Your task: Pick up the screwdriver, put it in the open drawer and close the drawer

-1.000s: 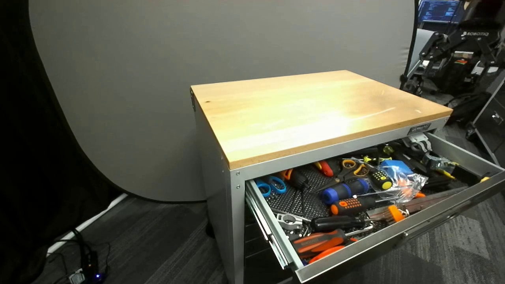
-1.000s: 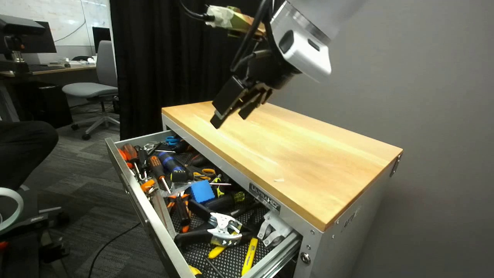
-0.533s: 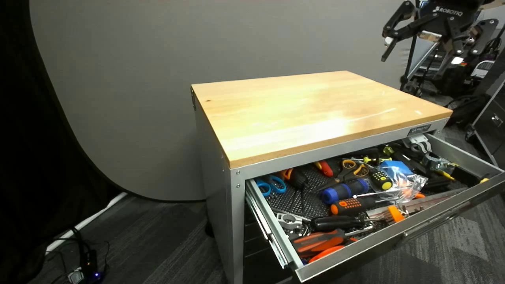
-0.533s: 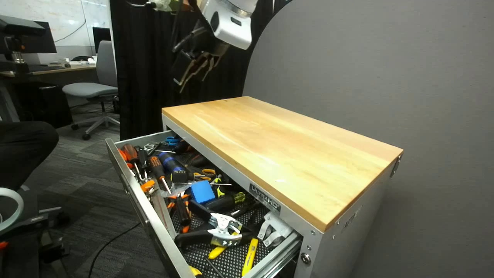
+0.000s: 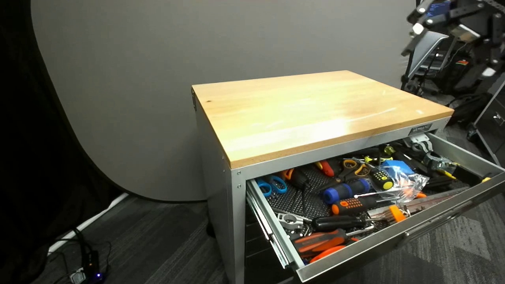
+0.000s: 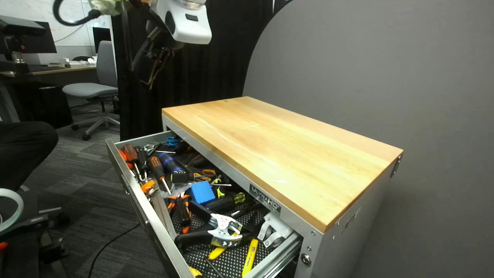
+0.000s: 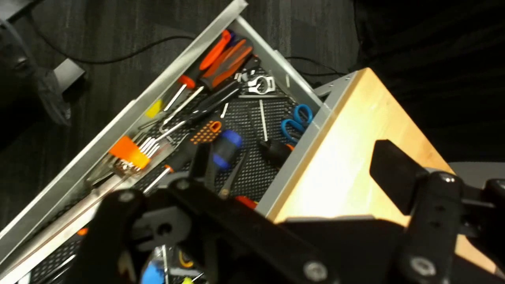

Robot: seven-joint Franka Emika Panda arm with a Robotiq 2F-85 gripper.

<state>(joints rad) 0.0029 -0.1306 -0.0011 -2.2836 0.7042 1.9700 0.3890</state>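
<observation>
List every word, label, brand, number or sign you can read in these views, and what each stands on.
"ULTRAHD": on the nameplate of the cabinet, in an exterior view; slightly blurred.
Too blurred to read: the label on the cabinet's side.
Too blurred: lettering on the end effector.
Too faint: marks on the whiteboard.
Too small: whatever the screen shows.
</observation>
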